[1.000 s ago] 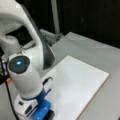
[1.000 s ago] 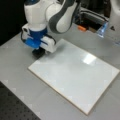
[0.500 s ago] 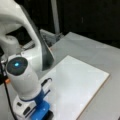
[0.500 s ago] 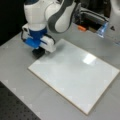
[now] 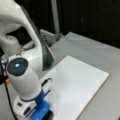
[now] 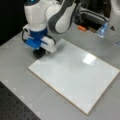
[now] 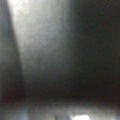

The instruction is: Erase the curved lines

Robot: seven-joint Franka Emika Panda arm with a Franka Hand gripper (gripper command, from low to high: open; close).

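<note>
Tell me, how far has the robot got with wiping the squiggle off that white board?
Done: the white board looks bare in both front views; I can make out no curve lines, only a glare spot. In hand: the gripper sits low at the board's corner at a front view's left, with something dark under it. Left: I cannot tell, since the arm covers that corner.

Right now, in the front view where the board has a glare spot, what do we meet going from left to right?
Gripper low at the board's left corner, then white board, then orange object, then blue object.
</note>
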